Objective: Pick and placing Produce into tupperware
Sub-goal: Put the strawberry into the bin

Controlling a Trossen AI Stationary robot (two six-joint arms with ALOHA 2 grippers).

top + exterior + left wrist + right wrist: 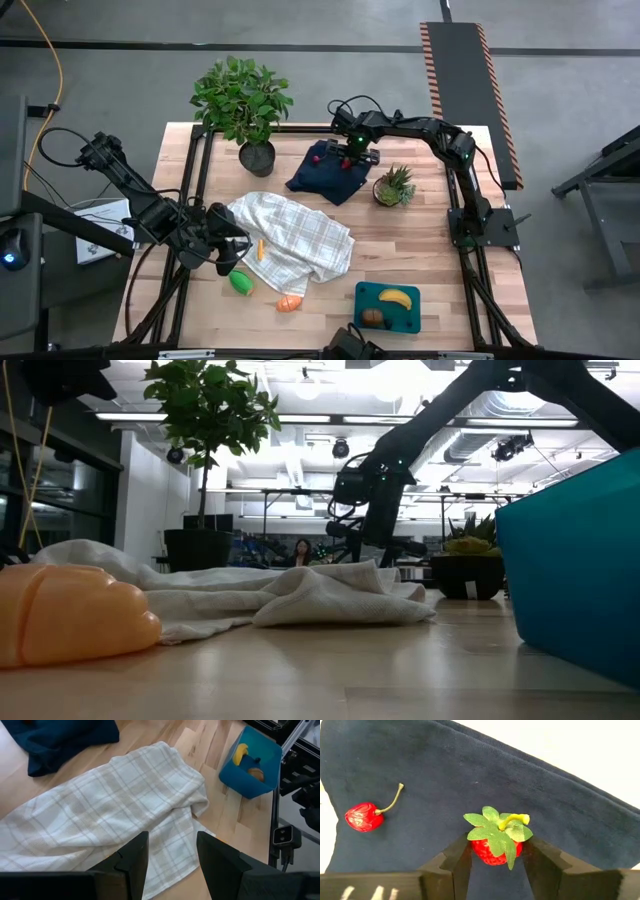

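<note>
right gripper [496, 852] at the table's far edge pinches the strawberry [496, 851] – leafy cap facing away, cherry [364, 816] beside it on the navy cloth [445, 775].

At the table's [440, 260] far middle, a strawberry [496, 851] and a cherry [364, 816] lie on the cloth [325, 170]. A towel [295, 238] lies centrally. The near-right tupperware [388, 306] holds the banana [395, 297] and a round piece [372, 317].
</note>
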